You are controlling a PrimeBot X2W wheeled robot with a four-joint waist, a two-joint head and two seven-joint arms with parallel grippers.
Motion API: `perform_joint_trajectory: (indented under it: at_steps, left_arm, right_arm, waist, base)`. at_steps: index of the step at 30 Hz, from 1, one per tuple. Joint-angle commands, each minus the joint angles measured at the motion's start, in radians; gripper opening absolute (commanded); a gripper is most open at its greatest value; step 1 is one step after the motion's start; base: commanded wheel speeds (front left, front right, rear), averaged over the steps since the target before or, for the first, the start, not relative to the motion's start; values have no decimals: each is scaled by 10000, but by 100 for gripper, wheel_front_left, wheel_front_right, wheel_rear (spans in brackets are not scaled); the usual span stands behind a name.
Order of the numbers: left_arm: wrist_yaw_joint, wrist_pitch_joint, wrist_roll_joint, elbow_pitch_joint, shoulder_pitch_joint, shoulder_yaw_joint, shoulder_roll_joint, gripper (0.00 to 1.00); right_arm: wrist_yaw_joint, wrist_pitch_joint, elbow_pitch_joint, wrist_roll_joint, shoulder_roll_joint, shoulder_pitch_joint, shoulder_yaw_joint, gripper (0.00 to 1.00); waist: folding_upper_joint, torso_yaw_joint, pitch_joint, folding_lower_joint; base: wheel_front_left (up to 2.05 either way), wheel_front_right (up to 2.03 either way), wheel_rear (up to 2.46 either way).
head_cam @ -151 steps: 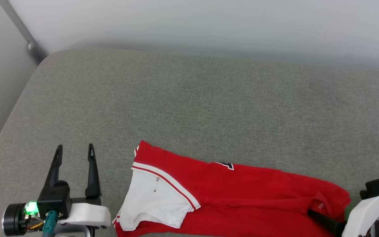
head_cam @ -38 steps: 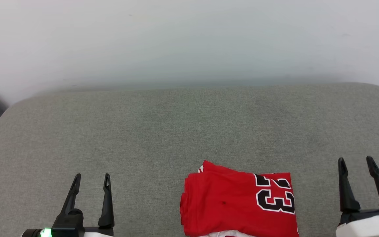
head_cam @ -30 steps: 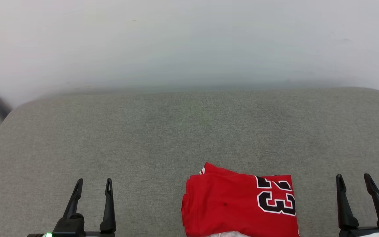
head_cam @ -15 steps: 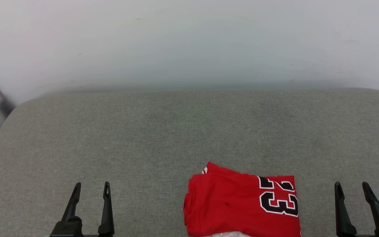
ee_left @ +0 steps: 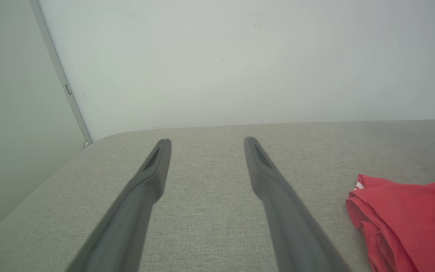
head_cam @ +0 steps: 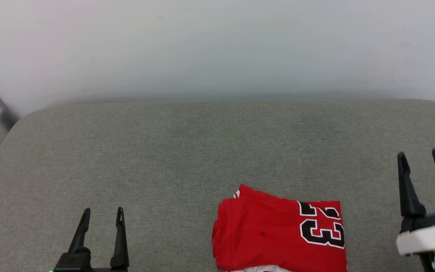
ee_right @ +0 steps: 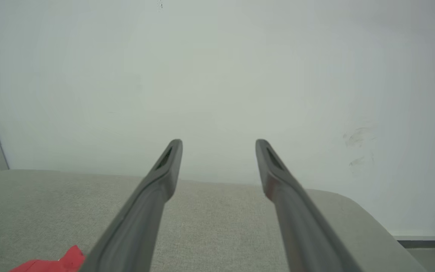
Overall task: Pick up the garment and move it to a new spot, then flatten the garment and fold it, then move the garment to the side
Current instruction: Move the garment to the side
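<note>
The right gripper (head_cam: 419, 153) has been raised higher in the head view than it stood half a second ago. Its fingers are spread fully apart and nothing is held between them. The left gripper (head_cam: 103, 209) is kept low by the near edge of the grey cushion (head_cam: 202, 151), toward the left corner, equally wide and empty, and has hardly been moved in the last second. Between the two, and touched by neither, the garment (head_cam: 270, 234) is laid at the near edge, right of the middle, as a compact folded packet with "23" uppermost. Five seconds ago it was stretched out as a long strip with the right gripper at its end. The fold is therefore judged finished and the cloth released. The shift to the side is judged still to be done, and whether the raised right arm is meant for it cannot be told.
</note>
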Motion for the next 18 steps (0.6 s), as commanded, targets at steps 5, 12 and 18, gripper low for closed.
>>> perform_joint_trajectory:
  at_steps: [5, 12, 18]
  left_arm:
    - [-73, -24, 6, -44, -128, 46, -22, 100]
    - [-87, -24, -20, -83, -225, 76, -37, 100]
    - [-143, -24, -49, -140, -465, 55, -48, 100]
  right_arm:
    - [-6, 3214, 127, 1325, -1441, -1102, 1240, 100]
    - [-6, 7781, 314, 3921, -2951, -1682, 2252, 100]
    - [-4, 10105, 673, 5555, -3338, -1649, 2353, 100]
  waist:
    - [-1, 123, 124, 0]
    - [-1, 278, 367, 0]
    - [-1, 432, 779, 0]
  base:
    - [0, 0, 0]
    - [0, 0, 0]
    - [0, 0, 0]
